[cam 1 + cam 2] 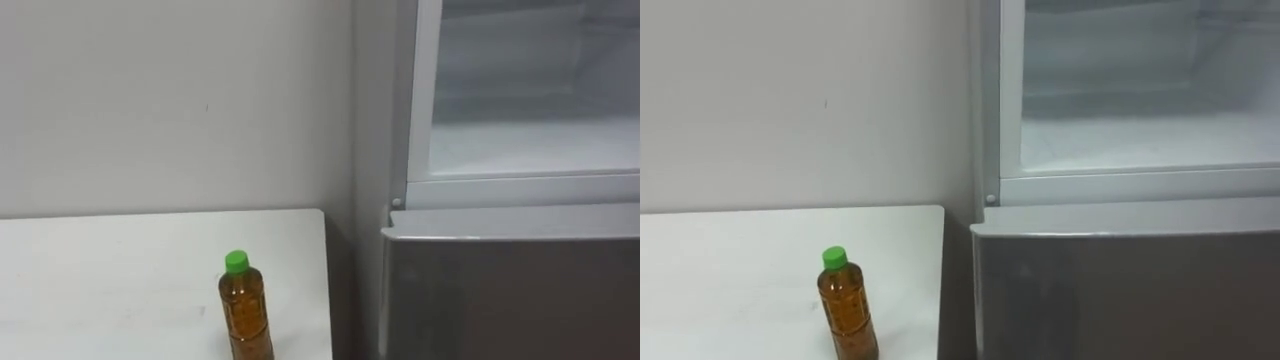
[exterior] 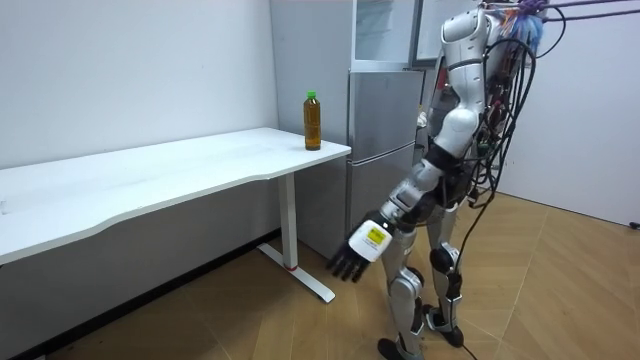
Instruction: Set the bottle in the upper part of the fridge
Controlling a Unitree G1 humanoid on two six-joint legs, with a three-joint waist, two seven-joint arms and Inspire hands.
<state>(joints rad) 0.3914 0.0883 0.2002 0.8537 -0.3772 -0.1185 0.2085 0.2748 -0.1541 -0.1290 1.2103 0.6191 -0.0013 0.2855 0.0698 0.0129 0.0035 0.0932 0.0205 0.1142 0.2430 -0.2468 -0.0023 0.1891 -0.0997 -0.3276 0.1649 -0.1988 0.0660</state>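
Bottle [image 1: 246, 315] upright near right edge of table [image 1: 120, 280], untouched | upper fridge [image 1: 530, 120] open, right of table | left hand [image 2: 360, 250] hanging low, fingers loose, empty

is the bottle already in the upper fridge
No, the bottle stands upright on the white table, left of the fridge.
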